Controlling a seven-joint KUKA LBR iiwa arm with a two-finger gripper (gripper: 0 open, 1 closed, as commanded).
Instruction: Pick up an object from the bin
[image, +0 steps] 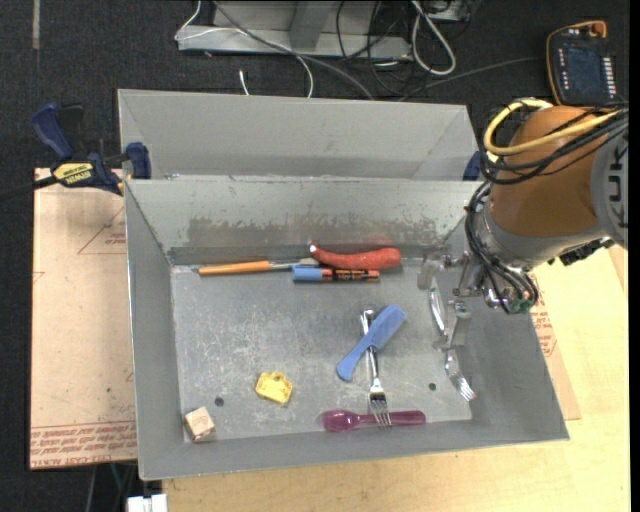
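The dark print on the blue-and-orange marker (330, 274) by the far wall is too small for me to read. The arm comes in from the right, its orange-covered wrist above the right side of the grey metal bin (150, 330), and the gripper (447, 312) points down. I cannot tell whether the pincer is open or closed. Just below it lies a small silver metal fork (461, 383), tines toward the near right corner. I cannot tell if they touch. To the left, a blue plastic spatula (370, 342) lies near a second metal fork (377, 392), which crosses a purple plastic spoon (350, 421).
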